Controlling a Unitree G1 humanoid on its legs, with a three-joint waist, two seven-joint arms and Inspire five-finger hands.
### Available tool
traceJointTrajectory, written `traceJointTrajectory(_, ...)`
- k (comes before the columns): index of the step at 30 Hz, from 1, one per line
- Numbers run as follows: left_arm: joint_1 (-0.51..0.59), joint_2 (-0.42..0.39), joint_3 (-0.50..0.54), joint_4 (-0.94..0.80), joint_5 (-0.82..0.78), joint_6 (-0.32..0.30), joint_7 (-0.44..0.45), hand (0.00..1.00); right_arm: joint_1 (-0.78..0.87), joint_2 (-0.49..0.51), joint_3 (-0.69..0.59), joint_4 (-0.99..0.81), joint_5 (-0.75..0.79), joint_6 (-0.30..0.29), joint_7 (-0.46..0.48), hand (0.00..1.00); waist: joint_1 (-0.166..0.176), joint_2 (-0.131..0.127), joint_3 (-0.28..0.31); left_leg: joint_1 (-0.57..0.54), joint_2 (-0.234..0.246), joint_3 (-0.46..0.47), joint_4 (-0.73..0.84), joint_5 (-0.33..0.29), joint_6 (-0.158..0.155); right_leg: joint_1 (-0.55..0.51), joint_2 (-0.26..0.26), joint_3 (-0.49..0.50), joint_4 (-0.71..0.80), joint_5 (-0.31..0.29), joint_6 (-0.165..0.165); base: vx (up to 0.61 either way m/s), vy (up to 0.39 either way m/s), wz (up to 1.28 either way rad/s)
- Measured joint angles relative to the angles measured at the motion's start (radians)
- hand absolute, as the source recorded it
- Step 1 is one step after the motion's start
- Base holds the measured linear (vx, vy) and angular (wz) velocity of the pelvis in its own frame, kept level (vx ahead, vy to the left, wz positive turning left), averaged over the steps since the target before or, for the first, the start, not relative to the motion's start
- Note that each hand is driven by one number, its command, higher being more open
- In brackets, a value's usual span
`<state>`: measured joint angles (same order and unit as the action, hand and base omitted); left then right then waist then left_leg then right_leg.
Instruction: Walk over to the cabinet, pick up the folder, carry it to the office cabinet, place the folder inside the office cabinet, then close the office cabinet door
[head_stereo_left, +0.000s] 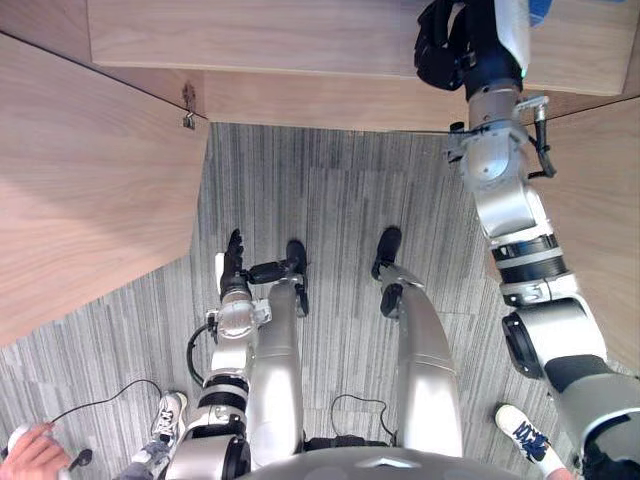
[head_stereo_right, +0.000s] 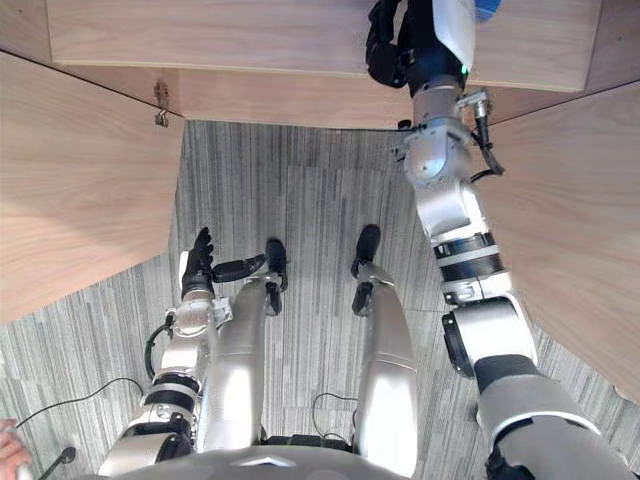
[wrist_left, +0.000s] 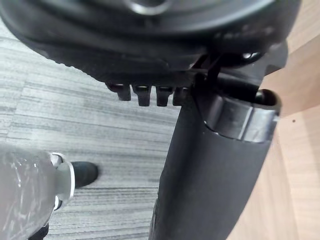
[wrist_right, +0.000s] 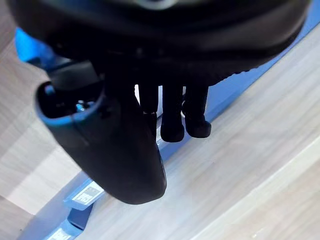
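Note:
The blue folder (wrist_right: 77, 202) lies along a wooden shelf (wrist_right: 260, 165) inside the office cabinet (head_stereo_left: 300, 40); a corner of the folder (head_stereo_left: 540, 8) shows past my raised right arm. My right hand (head_stereo_left: 440, 45) is up in the cabinet, its fingers (wrist_right: 172, 120) curled beside the folder and holding nothing. My left hand (head_stereo_left: 232, 262) hangs low beside my body over the carpet, its fingers (wrist_left: 145, 92) straight and holding nothing.
The cabinet's left door (head_stereo_left: 90, 180) and right door (head_stereo_left: 600, 230) stand swung open on either side of me, and a metal hinge (head_stereo_left: 188, 108) sits on the left door's top corner. A person's hand (head_stereo_left: 30, 450) and shoes (head_stereo_left: 170, 415) are close behind me.

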<state>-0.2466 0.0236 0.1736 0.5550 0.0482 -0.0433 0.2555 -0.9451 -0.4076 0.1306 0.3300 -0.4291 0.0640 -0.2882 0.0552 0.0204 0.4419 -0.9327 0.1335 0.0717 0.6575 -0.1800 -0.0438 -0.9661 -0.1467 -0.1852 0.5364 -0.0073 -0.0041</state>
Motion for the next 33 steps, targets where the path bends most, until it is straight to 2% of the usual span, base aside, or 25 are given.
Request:
traceJointTrajectory(5,-0.029,0.000,0.000,0.000,-0.019,-0.003,0.013,1.00,-0.079,-0.007,-0.010,0.040,0.020,0.004,-0.018,0.00,-0.001,0.000,0.000,-0.027,-0.001,-0.002,-0.001,0.005,-0.002,-0.026,-0.001,-0.002,0.001,0.000,0.000,0.00,-0.003,0.01)
traceJointTrajectory(10,-0.061,-0.007,0.000,0.002,-0.040,-0.004,0.029,1.00,-0.154,-0.006,-0.054,0.107,0.039,0.043,-0.038,0.00,0.001,0.001,0.001,-0.038,-0.001,-0.005,-0.005,0.009,-0.004,-0.037,-0.002,-0.006,-0.001,0.001,-0.001,0.01,-0.009,0.01)
traceJointTrajectory(26,-0.084,-0.033,0.001,-0.002,-0.083,-0.004,0.044,1.00,-0.190,-0.011,-0.130,0.125,0.131,0.075,-0.079,0.00,-0.004,0.018,0.009,-0.046,-0.001,-0.006,0.002,0.012,-0.005,-0.044,-0.002,-0.006,0.003,0.003,-0.005,0.00,0.000,0.00)
traceJointTrajectory(28,-0.084,-0.033,0.001,-0.004,-0.083,-0.003,0.043,1.00,-0.186,-0.007,-0.153,0.104,0.158,0.077,-0.082,0.00,-0.005,0.021,0.010,-0.045,-0.001,-0.005,0.009,0.012,-0.005,-0.043,-0.001,-0.004,0.006,0.003,-0.005,0.00,0.000,0.00)
traceJointTrajectory(33,-0.083,-0.031,0.009,-0.011,-0.083,0.001,0.039,1.00,-0.034,0.011,-0.179,-0.146,0.179,0.062,-0.115,0.00,-0.004,0.024,0.011,-0.018,0.004,0.002,0.033,0.004,-0.001,-0.020,0.000,0.005,0.029,-0.001,-0.007,0.00,-0.005,-0.03)
